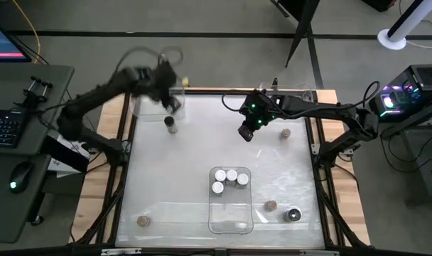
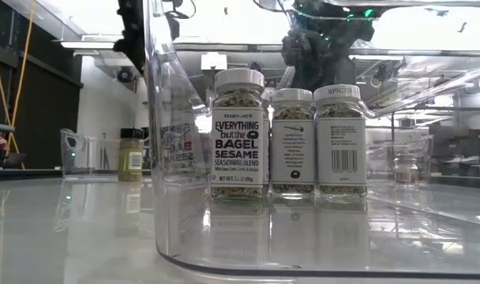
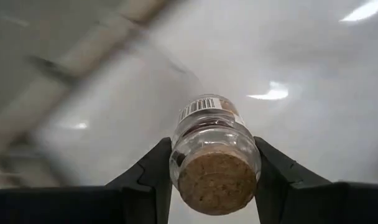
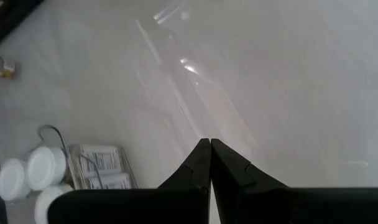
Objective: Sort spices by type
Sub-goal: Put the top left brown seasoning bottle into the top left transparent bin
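Observation:
My left gripper [image 3: 212, 146] is shut on a small glass spice jar [image 3: 211, 127] with a cork-coloured cap [image 3: 217, 182] and a barcode label. In the high view it hangs, blurred, over the table's far left [image 1: 172, 103]. A dark-capped jar [image 1: 170, 124] stands on the table just near of it. My right gripper [image 1: 246, 134] hovers shut and empty over the far middle. Four white-capped jars [image 1: 229, 179] stand in a clear tray [image 1: 230, 220] at the near middle. My left gripper pinches the jar between its two fingers [image 3: 153, 171], which lie on opposite sides of the glass shoulder [image 3: 183, 146] just below the cork-coloured cap. The cap end faces back toward the wrist and the base points away, downward. The jar is lifted clear of the table.
Loose jars stand on the table: tan-capped ones at far right [image 1: 285, 132], near right [image 1: 271, 205] and near left [image 1: 142, 221], a dark-capped one [image 1: 293, 214] near right. Clear trays sit at the far left [image 1: 148, 107] and far right [image 1: 301, 92].

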